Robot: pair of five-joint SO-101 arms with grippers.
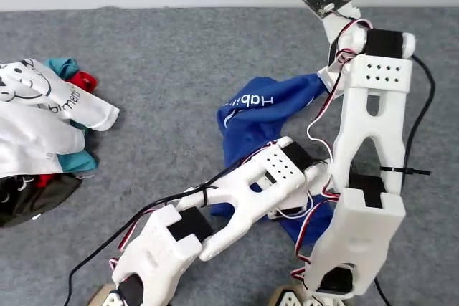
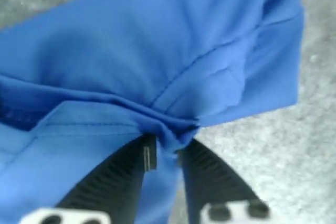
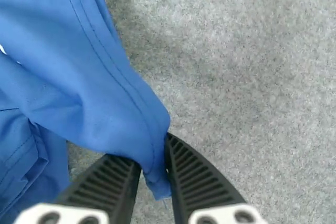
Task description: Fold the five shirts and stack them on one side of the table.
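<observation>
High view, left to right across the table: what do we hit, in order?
Order: pile of shirts, a white one on top → blue shirt → tall white arm. The lower arm overlaps the blue shirt, so it is left out.

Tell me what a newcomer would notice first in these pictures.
The blue shirt, crumpled in the middle of the grey table, draws the eye first. The left gripper and the right gripper each pinch a fold of it. A pile of other shirts lies at the left of the high view.
</observation>
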